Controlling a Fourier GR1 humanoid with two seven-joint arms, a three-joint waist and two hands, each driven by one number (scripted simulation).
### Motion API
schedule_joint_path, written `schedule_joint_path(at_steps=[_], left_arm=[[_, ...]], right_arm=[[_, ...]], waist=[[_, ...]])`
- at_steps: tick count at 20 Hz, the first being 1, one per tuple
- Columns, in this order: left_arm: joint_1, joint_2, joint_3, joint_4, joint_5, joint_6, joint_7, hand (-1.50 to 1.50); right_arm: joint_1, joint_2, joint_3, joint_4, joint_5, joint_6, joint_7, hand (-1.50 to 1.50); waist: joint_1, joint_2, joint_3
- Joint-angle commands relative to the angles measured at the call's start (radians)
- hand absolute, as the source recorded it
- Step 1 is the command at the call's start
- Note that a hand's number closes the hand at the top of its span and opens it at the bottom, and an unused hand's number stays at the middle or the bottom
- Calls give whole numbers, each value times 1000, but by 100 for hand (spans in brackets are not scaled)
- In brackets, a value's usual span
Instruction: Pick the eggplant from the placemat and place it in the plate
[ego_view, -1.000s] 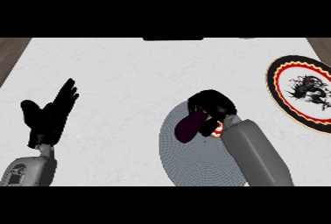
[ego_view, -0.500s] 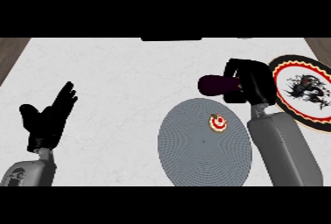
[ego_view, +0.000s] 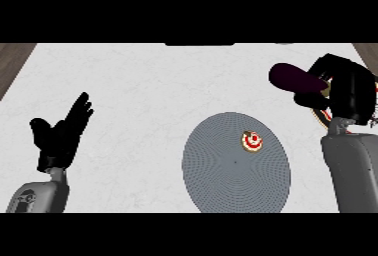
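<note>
Robot hand on your right (ego_view: 343, 85) is curled round the eggplant (ego_view: 295, 82), carrying it in the air at the right side of the view, well clear of the placemat (ego_view: 236, 175). The dark purple body sticks out to the left of the fingers, and the hand and wrist cover nearly all of the plate (ego_view: 322, 116); only a sliver of its rim shows below the hand.

You are in the carry-and-place step, and the lift looks done. Because your own arm hides the plate, you cannot see its middle from here, so judge the spot by the rim sliver and do not trust the eggplant's outline alone. The bulk of the eggplant hangs left of the hand, towards the plate's near edge, so bring the hand a little further right before you lower it, so that the whole eggplant ends inside the rim. Lower it until it rests on the plate, then uncurl the fingers and lift straight up.

A small red-and-white round thing (ego_view: 252, 141) lies on the placemat; leave it alone. Your left robot hand (ego_view: 63, 132) rests at the left of the surface (ego_view: 148, 80), fingers straight and up, holding nothing.
</note>
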Motion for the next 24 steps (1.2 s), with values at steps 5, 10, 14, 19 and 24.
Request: schedule_joint_path(at_steps=[5,10,14,19,24], left_arm=[[-70,-15,-2,57,-31,18,8,0],[-10,24,33,16,8,-44,-12,0],[14,11,12,-37,0,-39,17,0],[-10,-22,-7,-7,-16,-17,18,0],[-43,2,13,6,-8,-38,29,0]], right_arm=[[-99,-148,-210,220,-136,-35,-88,150],[-8,-217,-280,326,-213,-75,-240,150],[-44,-317,-314,557,-208,-75,-351,150],[-85,-348,-360,674,-320,100,-376,150],[-142,-418,-353,928,-318,132,-590,-150]], waist=[[12,6,0],[12,4,0],[22,6,1],[16,5,1],[28,10,2]])
